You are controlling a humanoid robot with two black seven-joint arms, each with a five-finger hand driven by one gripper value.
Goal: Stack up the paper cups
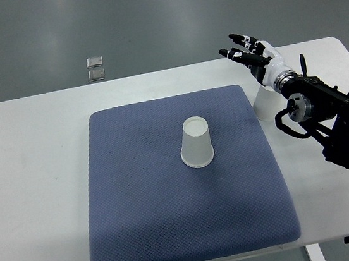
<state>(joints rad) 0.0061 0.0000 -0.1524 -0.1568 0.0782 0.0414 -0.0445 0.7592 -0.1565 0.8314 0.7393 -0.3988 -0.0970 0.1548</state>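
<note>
Top view: white table [35, 186] on grey floor [148, 19] carries a blue mat [149, 235]; right hand [256, 58] hovers empty, fingers spread.

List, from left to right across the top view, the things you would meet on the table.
Blue mat → upside-down paper cup on the mat → second paper cup at the mat's right edge, partly hidden by the right hand, which overlaps it, so their order is unclear.
</note>
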